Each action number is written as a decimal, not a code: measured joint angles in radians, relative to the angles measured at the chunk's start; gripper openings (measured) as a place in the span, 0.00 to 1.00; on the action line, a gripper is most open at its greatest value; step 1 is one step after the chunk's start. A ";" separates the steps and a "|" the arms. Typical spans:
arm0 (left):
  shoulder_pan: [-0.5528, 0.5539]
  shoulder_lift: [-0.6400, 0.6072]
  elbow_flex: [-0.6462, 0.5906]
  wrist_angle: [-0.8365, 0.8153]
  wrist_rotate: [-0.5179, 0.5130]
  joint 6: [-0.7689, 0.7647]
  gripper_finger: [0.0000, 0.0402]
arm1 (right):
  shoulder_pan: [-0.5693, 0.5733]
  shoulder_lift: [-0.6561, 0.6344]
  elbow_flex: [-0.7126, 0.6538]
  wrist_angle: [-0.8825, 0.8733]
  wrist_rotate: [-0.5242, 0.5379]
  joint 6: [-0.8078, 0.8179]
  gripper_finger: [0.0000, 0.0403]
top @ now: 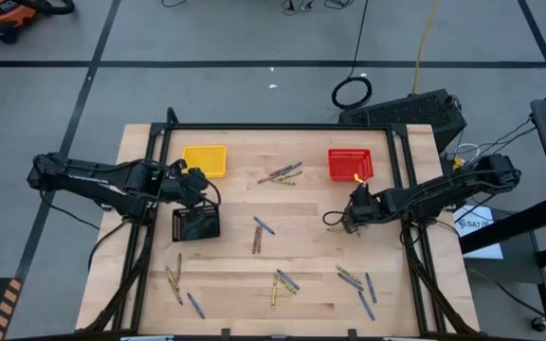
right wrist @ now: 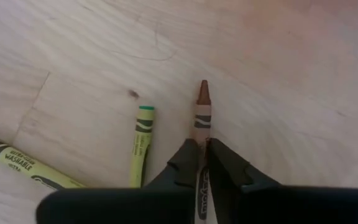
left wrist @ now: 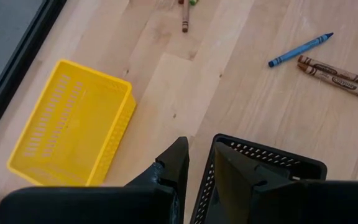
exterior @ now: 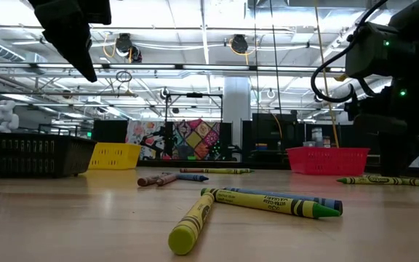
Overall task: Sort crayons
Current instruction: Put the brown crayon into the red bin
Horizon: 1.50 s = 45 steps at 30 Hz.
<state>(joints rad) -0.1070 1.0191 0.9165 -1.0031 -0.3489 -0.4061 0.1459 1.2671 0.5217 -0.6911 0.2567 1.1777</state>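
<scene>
Crayons lie scattered on the wooden table [top: 235, 284], in loose groups at the far middle [top: 281, 175], the centre [top: 260, 232] and along the near side [top: 282, 282]. My right gripper [right wrist: 202, 149] is low at the table's right [top: 347, 224], shut on a brown crayon [right wrist: 202, 115]. Beside it lie two yellow-green crayons [right wrist: 142, 143]. My left gripper [left wrist: 201, 158] hangs open above the black basket [top: 197, 224] at the left, touching nothing. A yellow basket [top: 205, 159] and a red basket [top: 351, 164] stand at the far side. My right gripper pinches the brown crayon's paper-wrapped body [right wrist: 202, 134] between its two fingers, behind the pointed tip [right wrist: 203, 87]. The fingers come steeply from above. The crayon runs out forward between them and lies low along the wood; whether it is lifted I cannot tell.
The red basket [top: 358, 176] is empty. More crayons lie at the near left [top: 173, 279] and near right [top: 354, 279]. A dark frame rail [top: 410, 189] borders the table's right side. Bare wood shows between the baskets and the centre.
</scene>
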 joint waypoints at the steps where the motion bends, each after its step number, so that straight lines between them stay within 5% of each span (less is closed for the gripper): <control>1: 0.000 0.000 0.000 0.000 0.000 0.000 0.20 | 0.000 0.000 -0.001 0.000 0.002 -0.002 0.02; 30: 0.000 0.000 0.000 0.000 0.000 -0.002 0.20 | -0.007 0.003 0.126 0.010 0.026 -0.150 0.00; 45: 0.000 0.000 0.000 0.001 -0.002 0.001 0.20 | -0.174 -0.002 0.146 0.010 0.055 -0.334 0.00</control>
<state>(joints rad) -0.1070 1.0191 0.9165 -1.0024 -0.3505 -0.4053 -0.0276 1.2648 0.6680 -0.6810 0.3119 0.8438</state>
